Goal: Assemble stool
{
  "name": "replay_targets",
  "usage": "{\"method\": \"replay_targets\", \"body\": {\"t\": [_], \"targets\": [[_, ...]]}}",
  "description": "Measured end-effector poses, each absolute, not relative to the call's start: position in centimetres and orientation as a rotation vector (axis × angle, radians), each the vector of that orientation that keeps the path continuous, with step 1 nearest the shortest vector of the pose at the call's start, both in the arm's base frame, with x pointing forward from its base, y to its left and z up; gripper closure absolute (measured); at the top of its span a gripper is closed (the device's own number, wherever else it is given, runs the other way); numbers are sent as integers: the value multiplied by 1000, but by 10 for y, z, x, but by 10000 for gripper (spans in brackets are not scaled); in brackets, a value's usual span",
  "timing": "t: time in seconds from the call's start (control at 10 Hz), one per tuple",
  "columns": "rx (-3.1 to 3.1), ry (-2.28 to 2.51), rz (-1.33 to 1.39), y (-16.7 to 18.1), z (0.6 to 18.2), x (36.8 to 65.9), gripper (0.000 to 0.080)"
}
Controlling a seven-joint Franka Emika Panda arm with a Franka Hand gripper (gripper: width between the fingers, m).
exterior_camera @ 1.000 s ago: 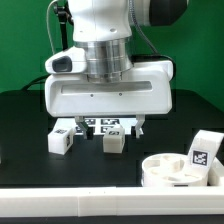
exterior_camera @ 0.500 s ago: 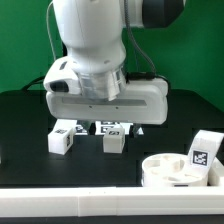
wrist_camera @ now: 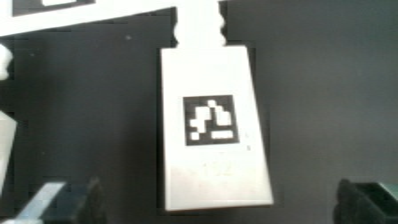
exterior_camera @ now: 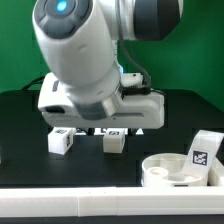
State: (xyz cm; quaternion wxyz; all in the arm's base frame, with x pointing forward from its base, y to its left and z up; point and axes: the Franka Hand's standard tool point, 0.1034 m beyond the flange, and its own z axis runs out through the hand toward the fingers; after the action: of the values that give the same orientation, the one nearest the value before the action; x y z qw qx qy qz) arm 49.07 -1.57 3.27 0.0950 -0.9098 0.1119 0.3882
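- The gripper (wrist_camera: 217, 203) hovers over a white leg (wrist_camera: 214, 125) lying on the black table (exterior_camera: 20, 135), jaws spread wide, gripping nothing.
- The seat disc (exterior_camera: 178, 172) sits at the exterior view's right, near the white rail (exterior_camera: 60, 205).
- Judged step: picking up a leg; the next move calls for a square descent, then closing.

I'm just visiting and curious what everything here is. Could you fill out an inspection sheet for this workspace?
Surface: black table, white rail along its near edge.
Job's things: seat disc at the exterior view's right, upright leg standing in it; first leg block and second leg block under the arm.
Clutter: only the marker board.
Grippers: gripper open, astride a lying leg, not touching it.
Cables: dark cable behind the arm.
Surroundings: green backdrop.
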Motion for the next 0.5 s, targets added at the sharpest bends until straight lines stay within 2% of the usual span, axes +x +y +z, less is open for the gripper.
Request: {"method": "replay_targets", "body": {"t": [0.4,0.5], "targets": [[-2498,299,1503,-13,28,477,150],[-2503,304,1506,-12,22,479,150]]}}
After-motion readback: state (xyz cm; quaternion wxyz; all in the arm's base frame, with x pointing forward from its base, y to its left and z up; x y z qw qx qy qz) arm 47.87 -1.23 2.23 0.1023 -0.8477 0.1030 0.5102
